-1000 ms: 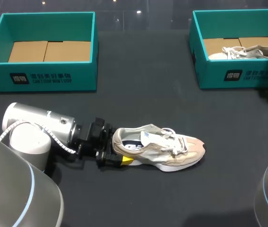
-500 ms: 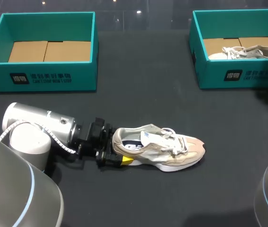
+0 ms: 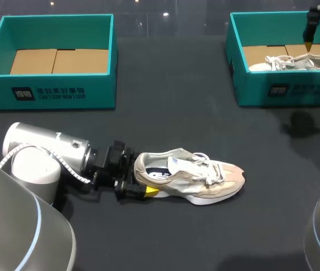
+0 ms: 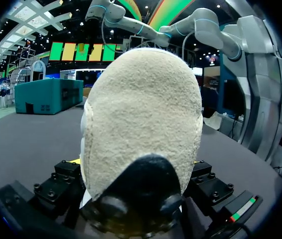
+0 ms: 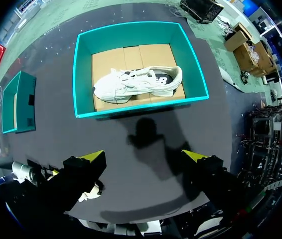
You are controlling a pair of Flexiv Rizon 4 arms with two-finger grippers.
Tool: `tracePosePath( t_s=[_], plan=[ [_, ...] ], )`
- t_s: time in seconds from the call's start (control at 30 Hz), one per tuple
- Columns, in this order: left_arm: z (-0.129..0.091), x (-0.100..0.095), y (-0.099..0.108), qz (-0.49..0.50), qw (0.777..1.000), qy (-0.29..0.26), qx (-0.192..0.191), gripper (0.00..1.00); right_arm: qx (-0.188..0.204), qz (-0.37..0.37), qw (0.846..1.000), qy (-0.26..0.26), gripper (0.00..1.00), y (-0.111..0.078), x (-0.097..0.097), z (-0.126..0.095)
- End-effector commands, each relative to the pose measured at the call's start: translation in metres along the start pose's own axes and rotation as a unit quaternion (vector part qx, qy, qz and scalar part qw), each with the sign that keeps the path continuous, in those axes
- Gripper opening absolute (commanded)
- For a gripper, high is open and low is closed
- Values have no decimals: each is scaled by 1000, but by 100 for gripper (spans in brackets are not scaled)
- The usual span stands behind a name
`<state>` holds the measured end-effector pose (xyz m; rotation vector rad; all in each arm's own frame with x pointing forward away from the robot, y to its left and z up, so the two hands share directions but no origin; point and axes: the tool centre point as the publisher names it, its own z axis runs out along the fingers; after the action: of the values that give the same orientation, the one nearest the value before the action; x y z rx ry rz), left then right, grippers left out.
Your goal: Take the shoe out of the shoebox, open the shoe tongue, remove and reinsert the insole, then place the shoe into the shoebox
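Note:
A beige shoe (image 3: 191, 178) lies upright on the dark table (image 3: 165, 118), toe pointing right. My left gripper (image 3: 144, 176) lies low at its heel with a finger on each side, shut on it. One yellow tip shows at the near side. In the left wrist view the fuzzy heel (image 4: 141, 109) fills the space between the fingers and hides their tips. My right gripper (image 5: 145, 157) hangs open and empty high above the table. It shows in the head view (image 3: 312, 21) over the right shoebox (image 3: 250, 90).
The left teal shoebox (image 3: 52, 93) at the back left holds only a cardboard floor. The right shoebox (image 5: 141, 27) holds a white shoe (image 5: 138, 82) lying upright. My right arm's shadow (image 3: 304, 124) falls in front of that box.
My right gripper has come into the head view above the right shoebox, and its shadow has shifted left on the table. The left arm and the beige shoe have not moved.

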<state>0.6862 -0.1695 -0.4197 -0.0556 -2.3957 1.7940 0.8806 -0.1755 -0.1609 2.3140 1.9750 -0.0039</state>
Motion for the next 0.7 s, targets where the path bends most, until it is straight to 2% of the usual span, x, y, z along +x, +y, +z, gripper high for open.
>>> tracePosePath(
  t_s=[0.03, 0.4, 0.7],
  plan=[
    [-1, 0, 1, 0, 1000, 0, -1, 0, -34, -4, 999, -9, 100, -34, 21, -8],
    [-1, 0, 1, 0, 1000, 0, -1, 0, -21, -15, 999, -30, 100, -80, 74, -27],
    [-1, 0, 1, 0, 1000, 0, -1, 0, -21, -15, 999, -30, 100, -80, 74, -27]
  ],
)
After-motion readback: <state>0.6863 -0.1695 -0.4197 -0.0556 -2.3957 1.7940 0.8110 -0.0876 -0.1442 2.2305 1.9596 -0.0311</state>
